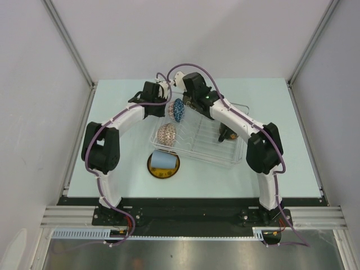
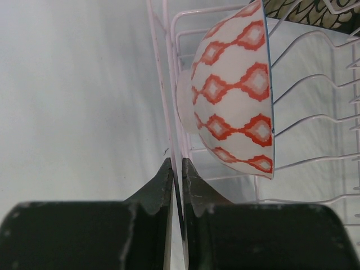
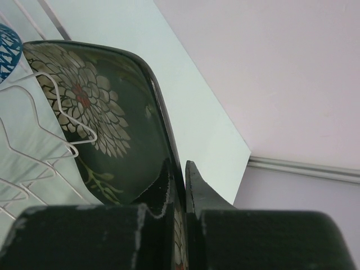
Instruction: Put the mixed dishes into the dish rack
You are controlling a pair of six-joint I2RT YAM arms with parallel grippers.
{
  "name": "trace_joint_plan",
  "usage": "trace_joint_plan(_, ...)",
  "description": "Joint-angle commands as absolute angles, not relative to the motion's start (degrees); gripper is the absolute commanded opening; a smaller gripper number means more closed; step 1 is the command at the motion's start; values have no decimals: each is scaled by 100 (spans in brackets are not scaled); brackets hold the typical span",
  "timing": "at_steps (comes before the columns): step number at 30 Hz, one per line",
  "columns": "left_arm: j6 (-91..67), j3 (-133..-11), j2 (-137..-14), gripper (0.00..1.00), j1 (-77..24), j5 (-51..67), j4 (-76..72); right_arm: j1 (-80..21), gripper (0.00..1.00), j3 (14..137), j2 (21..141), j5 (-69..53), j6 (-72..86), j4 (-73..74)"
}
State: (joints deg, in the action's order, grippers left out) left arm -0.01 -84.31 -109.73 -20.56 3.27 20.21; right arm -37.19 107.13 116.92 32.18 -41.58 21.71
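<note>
Black floral square plate [image 3: 95,112] stands upright in the dish rack [image 1: 197,158]. Its rim is clamped in the right gripper [image 3: 178,166], fingers fully closed on the edge. Wire dividers [image 3: 91,135] cross the plate face to the left of the fingertips. Blue patterned bowl [image 1: 178,109] is on edge in the rack just left of that gripper, and a corner of it shows top left in the right wrist view. Left gripper [image 2: 176,162] is pinched almost shut on the rack's left rim, with the thin edge running up from between the fingertips. The blue patterned bowl [image 2: 236,90], red and white on the outside, is on edge inside the rack, just ahead and right of those fingertips. Its foot points toward the rim and its opening faces into the rack; it is clear of the fingers. Dark mug [image 1: 226,134] is in the right part of the rack, tucked under the right forearm and mostly hidden. Outside the rack, pale blue cup [image 1: 163,159] sits on the small yellow plate [image 1: 163,174] on the table [image 1: 270,174], beside the rack's near edge and well back from both grippers, toward the arm bases.
</note>
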Motion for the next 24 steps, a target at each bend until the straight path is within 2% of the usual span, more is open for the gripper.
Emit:
trace_joint_plan(1, 334, -8358, -10731, 10, -2180, 651, 2338, -3919, 3, 10942, 12058, 3639, -4184, 915)
trace_joint_plan(2, 343, -8350, -10731, 10, -2180, 650, 2329, -3963, 8, 10960, 12067, 3630, -4149, 905)
trace_joint_plan(6, 334, -8350, -10749, 10, -2171, 685, 2312, -4192, 11, 10969, 12015, 3472, -4061, 853)
trace_joint_plan(10, 308, -8341, -10740, 9, -2171, 721, 2311, -4280, 23, 11013, 12058, 3358, -3982, 747)
trace_joint_plan(12, 308, -8323, -10714, 9, -2171, 729, 2303, -4280, 33, 11118, 12085, 3218, -3824, 765)
trace_joint_plan(24, 325, -8244, -10696, 9, -2171, 668, 2259, -4421, 37, 11453, 12366, 2672, -3243, 1064)
